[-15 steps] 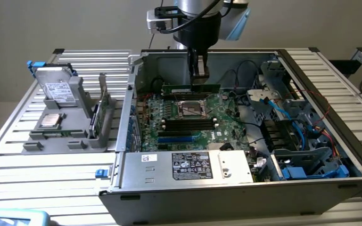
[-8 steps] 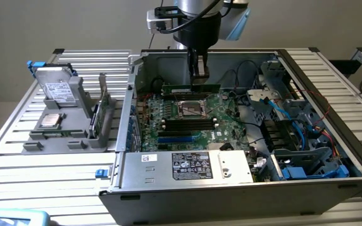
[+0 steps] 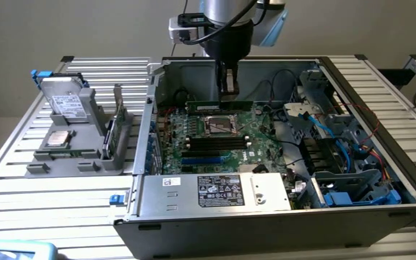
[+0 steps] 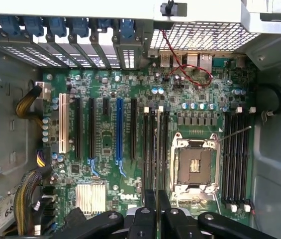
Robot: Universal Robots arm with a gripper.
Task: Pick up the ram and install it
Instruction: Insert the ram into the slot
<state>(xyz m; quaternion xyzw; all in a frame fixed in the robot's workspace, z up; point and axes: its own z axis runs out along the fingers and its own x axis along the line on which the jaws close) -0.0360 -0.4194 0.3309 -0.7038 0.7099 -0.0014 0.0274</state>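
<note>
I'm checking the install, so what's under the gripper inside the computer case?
The ram, a green stick, held by the gripper over the motherboard beside the CPU socket. Its lower edge and the slot beneath are covered, so seating is unclear.

Robotics lab bench — slatted aluminium table [image 3: 20, 179], opened computer case [image 3: 266, 230], grey parts fixture [image 3: 85, 160]

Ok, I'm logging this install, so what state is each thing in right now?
gripper: shut on the ram.
ram: held on edge at the slots beside the CPU socket; cannot tell if seated.
CPU socket: empty, no chip.
black memory slots: empty.
computer case: lying open, side panel off.
</note>
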